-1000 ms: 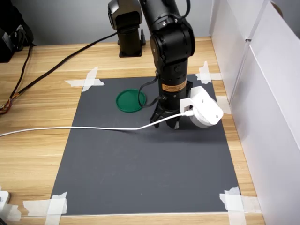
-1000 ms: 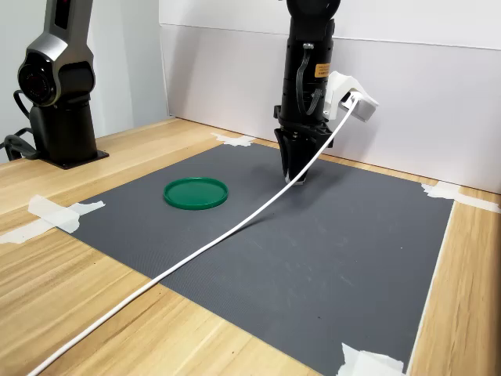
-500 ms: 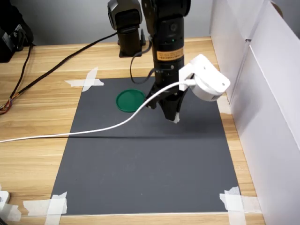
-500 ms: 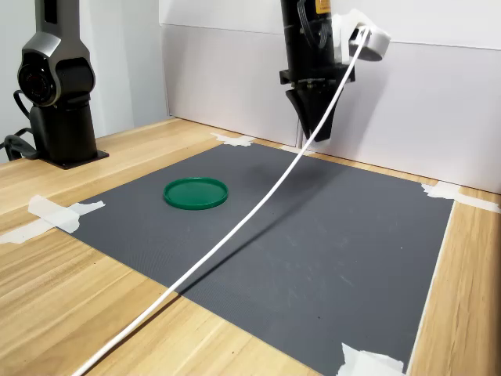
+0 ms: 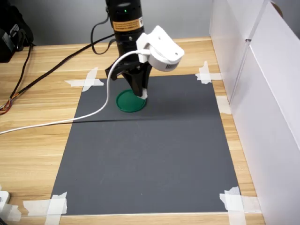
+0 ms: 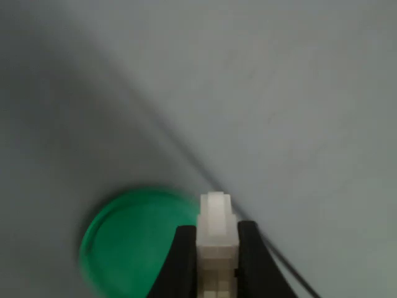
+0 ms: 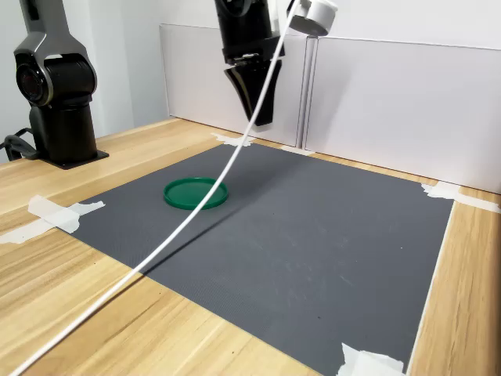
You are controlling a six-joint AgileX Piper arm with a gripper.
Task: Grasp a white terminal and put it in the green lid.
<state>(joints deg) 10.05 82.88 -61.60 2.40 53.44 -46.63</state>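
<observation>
Wrist view: gripper (image 6: 217,248) has its two dark fingers (image 6: 181,261) closed tight on the white terminal (image 6: 216,233), one each side, terminal's stepped end sticking out past the tips. Green lid (image 6: 133,239) lies flat on the grey mat (image 6: 279,93), blurred, just beside the terminal w/ its rim partly behind one finger. Thin dark line runs diagonally across the mat, passing behind the gripper

The mat (image 5: 150,154) lies on the table (image 5: 42,145), taped at its corners; the green lid (image 5: 129,102) rests on the mat near its far edge, toward the first exterior view's left; the gripper (image 5: 142,93), clamped on the white terminal (image 6: 215,233), hangs above the lid's rim; a cable (image 7: 156,251) crosses the mat's near-left corner in the second exterior view
</observation>
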